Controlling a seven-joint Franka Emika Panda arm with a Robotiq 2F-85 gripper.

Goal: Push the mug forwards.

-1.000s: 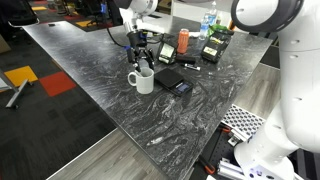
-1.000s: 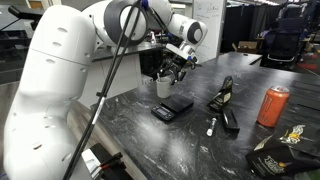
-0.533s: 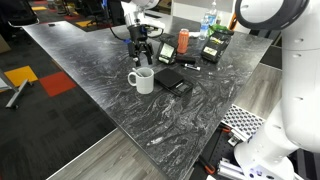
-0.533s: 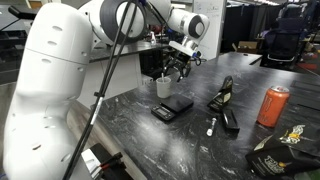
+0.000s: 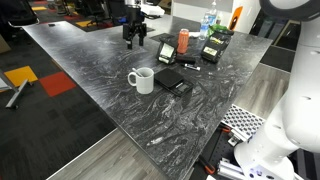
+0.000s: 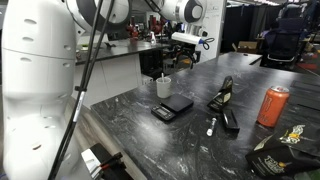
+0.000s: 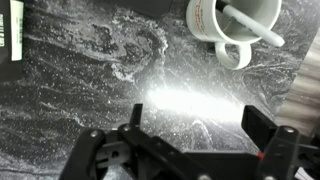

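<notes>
The small white mug (image 5: 142, 79) stands on the dark marbled table (image 5: 90, 70), its handle toward the table's left edge. It also shows in an exterior view (image 6: 164, 87) and at the top right of the wrist view (image 7: 233, 22), with a white stick-like thing inside. My gripper (image 5: 135, 38) hangs in the air well above and behind the mug, clear of it. In the wrist view the gripper's (image 7: 195, 122) fingers are spread apart with only bare table between them.
An orange-red can (image 5: 183, 40) stands behind the mug. A black flat device (image 5: 170, 79) lies right beside the mug. Dark packets and a bottle (image 5: 213, 40) sit at the far end. A pen (image 6: 211, 126) and black tool (image 6: 222, 100) lie further along.
My gripper has risen and drawn back from beside the mug to a spot high above the table. The mug stays in place.
</notes>
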